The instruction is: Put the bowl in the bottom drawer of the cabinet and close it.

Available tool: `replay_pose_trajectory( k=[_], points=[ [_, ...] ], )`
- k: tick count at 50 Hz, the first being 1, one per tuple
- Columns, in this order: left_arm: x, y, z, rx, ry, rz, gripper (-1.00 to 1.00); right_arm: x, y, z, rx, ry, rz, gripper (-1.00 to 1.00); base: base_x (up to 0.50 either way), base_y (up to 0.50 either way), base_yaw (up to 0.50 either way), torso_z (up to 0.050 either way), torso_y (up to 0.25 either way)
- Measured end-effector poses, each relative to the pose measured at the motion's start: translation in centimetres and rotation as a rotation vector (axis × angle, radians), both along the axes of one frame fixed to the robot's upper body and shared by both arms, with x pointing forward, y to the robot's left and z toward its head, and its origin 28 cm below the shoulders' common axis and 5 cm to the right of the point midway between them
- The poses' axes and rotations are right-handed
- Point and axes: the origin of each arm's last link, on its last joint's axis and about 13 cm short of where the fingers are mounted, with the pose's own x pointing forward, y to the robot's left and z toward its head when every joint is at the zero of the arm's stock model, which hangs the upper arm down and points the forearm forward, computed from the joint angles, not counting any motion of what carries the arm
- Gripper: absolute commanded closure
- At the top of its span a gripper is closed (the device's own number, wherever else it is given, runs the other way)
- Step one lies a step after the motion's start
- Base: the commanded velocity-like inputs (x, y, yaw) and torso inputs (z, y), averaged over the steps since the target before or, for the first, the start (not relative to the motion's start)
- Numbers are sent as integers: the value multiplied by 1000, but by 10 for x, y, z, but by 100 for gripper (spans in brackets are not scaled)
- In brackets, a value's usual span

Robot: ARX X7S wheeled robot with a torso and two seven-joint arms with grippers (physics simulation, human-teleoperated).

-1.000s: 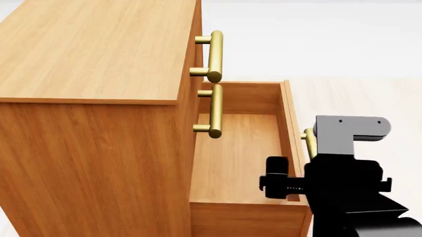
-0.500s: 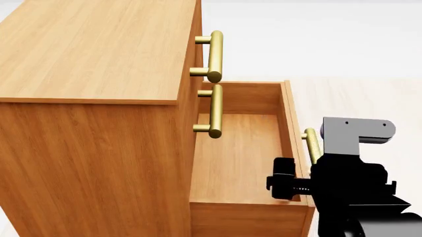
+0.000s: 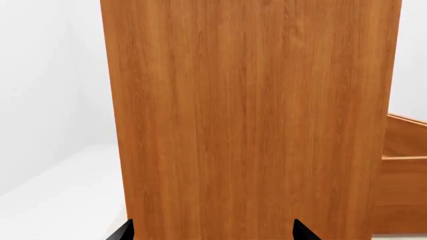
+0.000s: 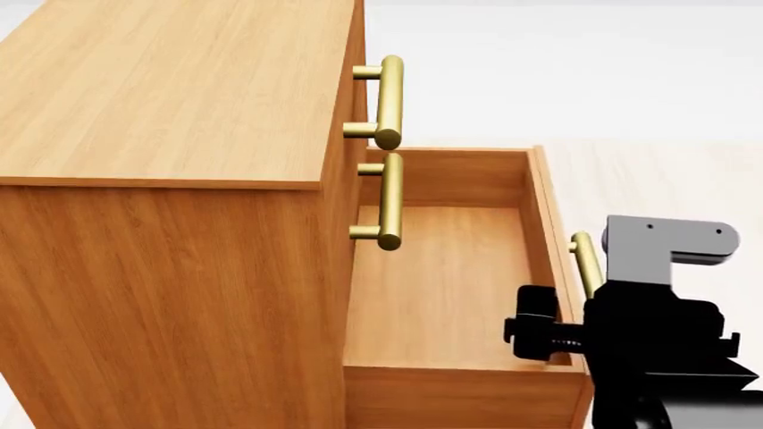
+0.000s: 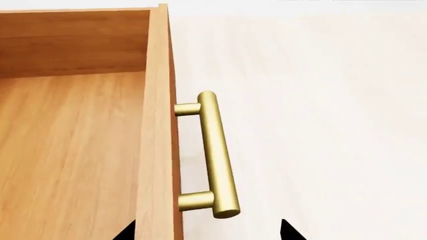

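Note:
The orange-brown cabinet (image 4: 167, 223) fills the left of the head view. Its bottom drawer (image 4: 441, 286) stands pulled out and holds nothing. The bowl is out of view. My right gripper (image 4: 570, 332) is open at the drawer's front panel, one finger inside the box. In the right wrist view its tips (image 5: 207, 232) straddle the front panel and the end of the brass handle (image 5: 215, 150). My left gripper (image 3: 212, 232) is open, facing the cabinet's plain side panel (image 3: 253, 120), with nothing between its fingers.
The two upper drawers are shut, and their brass handles (image 4: 389, 98) (image 4: 388, 201) stick out above the open drawer. Pale floor (image 4: 644, 179) lies beyond the drawer front. White floor (image 3: 60, 190) runs beside the cabinet's side.
The bottom drawer has slid further out, to the right in the head view. My right gripper has moved the same way with the drawer front.

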Motion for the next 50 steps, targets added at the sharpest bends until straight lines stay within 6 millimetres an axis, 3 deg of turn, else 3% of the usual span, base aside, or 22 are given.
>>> replay_pose_trajectory(
  k=[50],
  points=[
    [0,0,0,3,0,3,-100,-3,-17,-4,18,-4,-5,-100,0,0,0,0,0]
  ],
)
